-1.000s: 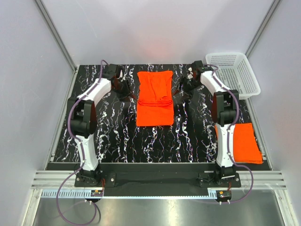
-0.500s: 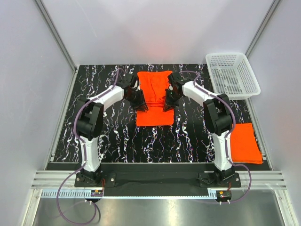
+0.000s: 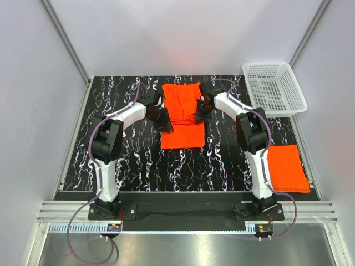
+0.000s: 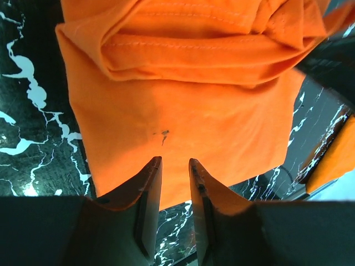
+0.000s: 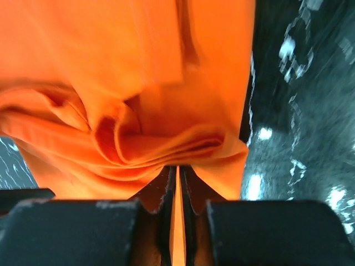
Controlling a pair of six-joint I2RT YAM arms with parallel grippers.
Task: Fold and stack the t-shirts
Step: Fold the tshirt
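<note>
Right gripper (image 5: 177, 169): clenched, with a thin sliver of orange cloth caught between the fingers. I read that as a grip on the right edge of the half-folded t-shirt (image 3: 182, 113).
Left gripper (image 4: 174, 162): fingers a narrow gap apart, with nothing in the gap, above the flat cloth. It does not look pinched.
Cloth at the jaws: a bunched ridge of several layers runs across the shirt just beyond both grippers, and flat cloth lies on my side of it.
Shirt's place: a long narrow strip in the back middle of the marbled table (image 3: 133, 155), with one arm at each side, about mid-length.
Other items: a finished t-shirt (image 3: 287, 168) lies folded at the near right. The white mesh basket (image 3: 275, 86) sits at the far right corner.
Step in hand: I judge this to be pulling the bunched ridge straight.
Next move: open the left fingers. Then move the right gripper back alone so the layers lie square. I cannot tell from here which way the fold should go.
</note>
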